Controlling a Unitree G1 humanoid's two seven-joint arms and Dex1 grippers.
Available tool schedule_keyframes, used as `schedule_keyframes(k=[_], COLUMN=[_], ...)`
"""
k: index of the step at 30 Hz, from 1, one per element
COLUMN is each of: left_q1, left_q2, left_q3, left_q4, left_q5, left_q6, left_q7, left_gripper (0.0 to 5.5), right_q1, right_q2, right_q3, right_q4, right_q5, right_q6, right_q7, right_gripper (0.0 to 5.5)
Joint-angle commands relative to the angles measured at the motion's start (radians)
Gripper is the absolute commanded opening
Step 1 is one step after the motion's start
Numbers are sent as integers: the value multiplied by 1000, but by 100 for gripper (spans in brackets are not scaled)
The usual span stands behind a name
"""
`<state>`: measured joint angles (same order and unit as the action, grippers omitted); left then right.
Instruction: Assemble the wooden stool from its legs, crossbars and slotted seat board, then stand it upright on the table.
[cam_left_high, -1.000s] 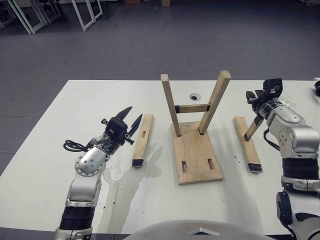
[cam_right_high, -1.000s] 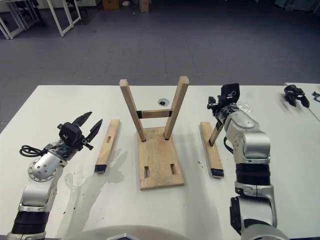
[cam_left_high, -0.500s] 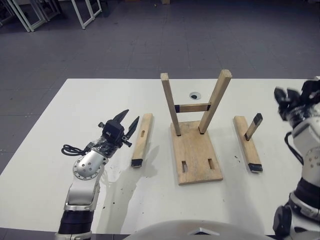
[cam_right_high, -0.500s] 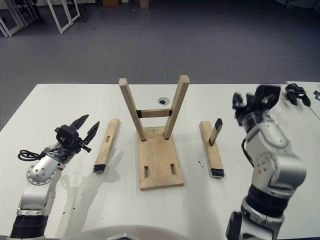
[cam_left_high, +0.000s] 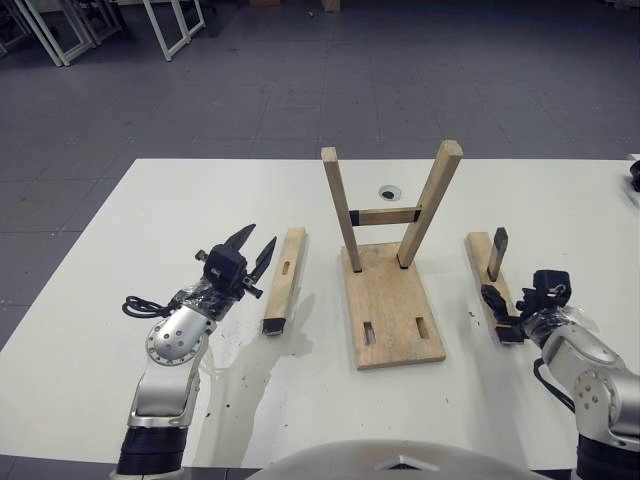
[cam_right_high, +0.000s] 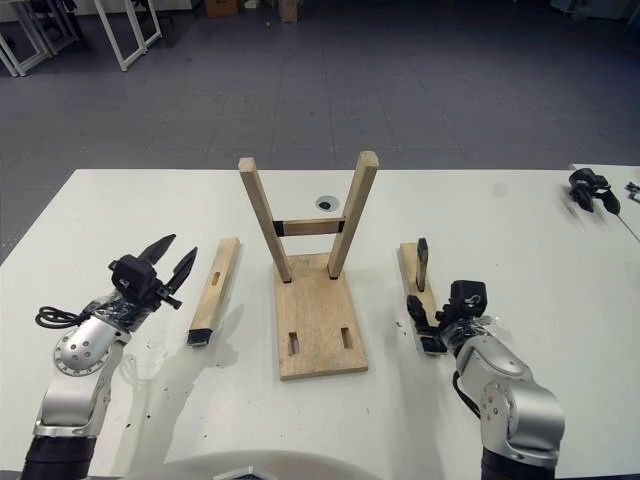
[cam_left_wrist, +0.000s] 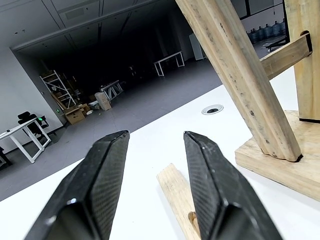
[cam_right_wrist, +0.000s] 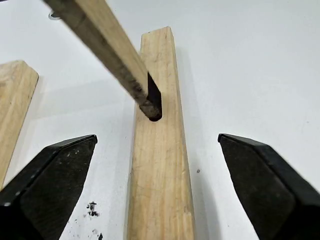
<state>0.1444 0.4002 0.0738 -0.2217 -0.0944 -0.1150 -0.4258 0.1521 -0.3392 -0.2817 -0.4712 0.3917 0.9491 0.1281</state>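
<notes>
Wooden stool (cam_left_high: 392, 262) half-built on the white counter (cam_left_high: 150, 220), as I see it from the head camera. The slotted seat board (cam_left_high: 395, 315) lies flat near the middle, with two legs standing up out of its far slots. The left standing leg (cam_left_high: 340, 208) and the right standing leg (cam_left_high: 431, 203) lean apart toward their tops, and a crossbar (cam_left_high: 386, 216) joins them partway up. Two more slots show near the board's front edge.

A third leg (cam_left_high: 284, 278) lies flat to the left of the board, near it but apart, its dark-capped end toward me. My left gripper (cam_left_high: 260, 238) hovers just beside that leg on its outer side, fingers spread and holding nothing. In the left wrist view the leg lies on the counter beyond the two fingers.

A fourth leg (cam_left_high: 492, 288) lies flat to the right of the board. A second crossbar (cam_left_high: 497, 252) stands tilted out of the slot in it. My right gripper (cam_right_wrist: 157, 137) sits at the near end of this leg, fingers wide apart, one on either side of the wood. From the right wrist view I cannot say for sure whether either finger touches it, though both look clear.

A round grommet hole (cam_left_high: 389, 191) shows in the counter behind the standing legs. A small black object (cam_right_high: 590, 189) lies at the far right edge.
</notes>
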Motion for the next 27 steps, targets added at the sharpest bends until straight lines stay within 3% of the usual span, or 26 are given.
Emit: schedule_keyframes(k=[1,2,11,15,18,21,24,27], left_q1=[-3,-3,-12,-28,-35,-60,-124,-194], left_q2=[-4,-4,-6,-5,-5,-18,-64,-58], left_q3=[1,2,8,12,19,49,120,202], left_q4=[10,12,16,18,21,-11,-98,-210], left_q5=[-1,-2,-7,-14,-21,-72,-336,-779], left_q6=[13,14,17,25,25,56,253,489], left_q7=[4,3,6,8,8,22,59,111], left_gripper=[200,200,200,200,200,200,200,200], right_q1=[44,49,42,34,-51,-257,-532,-688], right_q2=[-34,-36,-10,-27,-5,19,7,-2], right_q3=[55,61,83,106,67,-20,-113,-188], right_q4=[13,13,-1,24,22,13,37,29], right_q5=[-42,-50,-110,-147,-136,-70,70,291], right_q6=[26,24,17,48,-23,-116,-111,-56], right_q7=[7,4,-30,-43,-46,-44,-11,60], right_gripper=[482,482,285,223,207,207,207,207])
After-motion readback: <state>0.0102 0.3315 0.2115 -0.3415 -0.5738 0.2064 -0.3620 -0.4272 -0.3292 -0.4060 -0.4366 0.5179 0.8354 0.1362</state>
